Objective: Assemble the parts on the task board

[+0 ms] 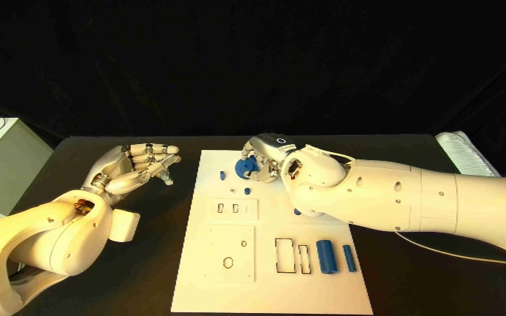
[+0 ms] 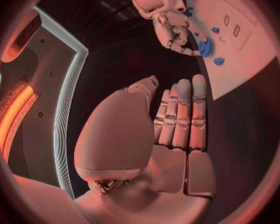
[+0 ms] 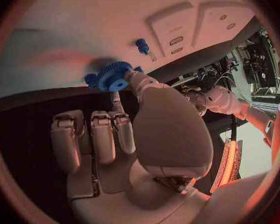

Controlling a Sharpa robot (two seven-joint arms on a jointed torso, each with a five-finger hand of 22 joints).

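- Nearest you, at about 5 o'clock on the task board [image 1: 200,290], two blue cylinders [image 1: 327,256] lie side by side, just beside a rectangular slot. They look rigid, light and smooth, likely to roll; take one across its middle.
- Toward the board's middle sit two raised white blocks [image 1: 232,210] with small slots and holes.
- At 9 o'clock, off the board and over the black worktop [image 1: 422,287], your left hand [image 1: 135,168] hovers with its fingers apart and lightly curled, holding nothing and touching nothing.
- Farther out, near 12 o'clock on the board, your right hand [image 1: 276,161] has the blue gear [image 3: 113,76] pinched at its rim between thumb and a fingertip, the other fingers folded back. The gear looks like stiff plastic, light, its teeth giving decent purchase; grip it by the rim and leave the centre hole free.
- Whether the gear touches the board or hangs just above it, you cannot tell.
- A small blue peg [image 3: 141,45] stands on the board just beside the gear, at roughly 11 o'clock; it looks slender, so I judge it easy to knock.
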